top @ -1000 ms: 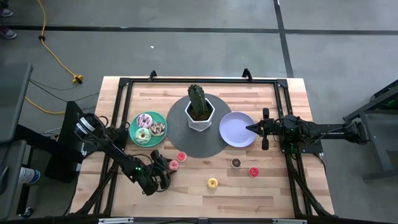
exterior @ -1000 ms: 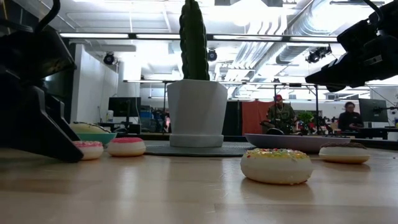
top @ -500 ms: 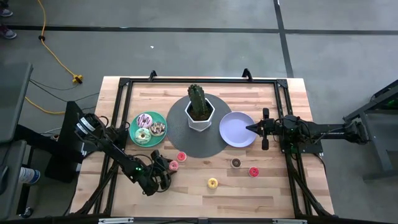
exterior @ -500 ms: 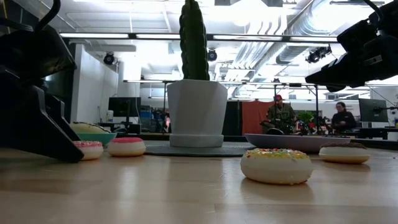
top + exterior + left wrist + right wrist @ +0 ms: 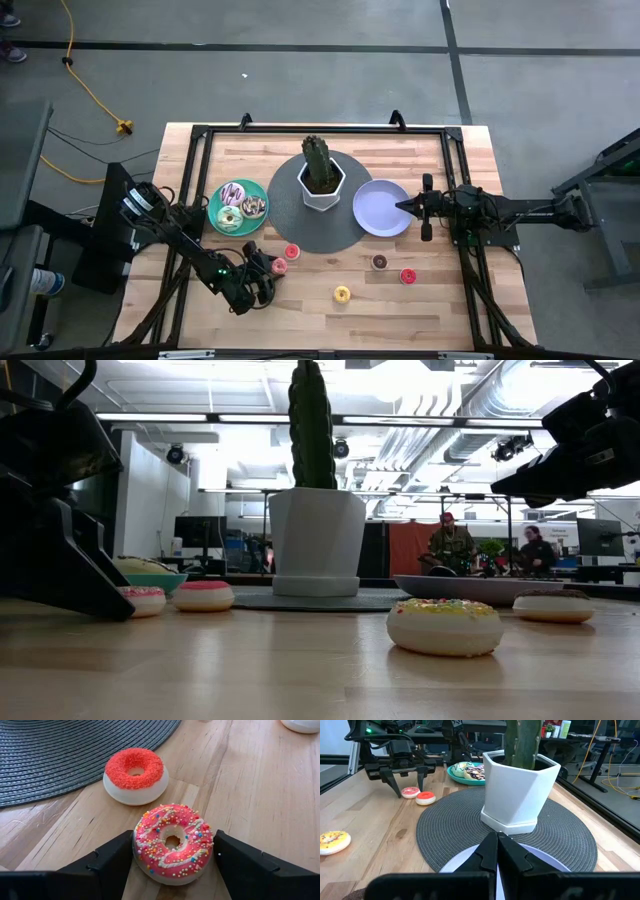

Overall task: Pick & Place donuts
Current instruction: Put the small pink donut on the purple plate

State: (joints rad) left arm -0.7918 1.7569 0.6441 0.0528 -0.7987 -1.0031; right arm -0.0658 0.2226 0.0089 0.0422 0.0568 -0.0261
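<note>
My left gripper [image 5: 270, 266] is low over the table's near left part, with a pink sprinkled donut [image 5: 172, 842] between its fingers. A red-topped donut [image 5: 134, 772] lies flat just beyond it, by the grey mat's edge. Yellow [image 5: 342, 294], brown [image 5: 379, 262] and red [image 5: 407, 276] donuts lie flat on the wood. Three iced donuts rest on the teal plate [image 5: 219, 222]. My right gripper [image 5: 497, 845] is shut and hovers over the right rim of the lavender plate [image 5: 375, 205], touching nothing. My left gripper has the pink sprinkled donut between its two open fingers, one on each side, not yet pinched. The fingers [image 5: 117, 860] come in low, slanting down from the table's left. The donut lies flat with its underside on the wood.
A cactus in a white pot [image 5: 321, 180] stands on a round grey mat [image 5: 300, 232] at the table's middle. A black frame [image 5: 200, 135] runs along the table's edges. Bare wood lies along the near edge. People stand in the room far behind the table.
</note>
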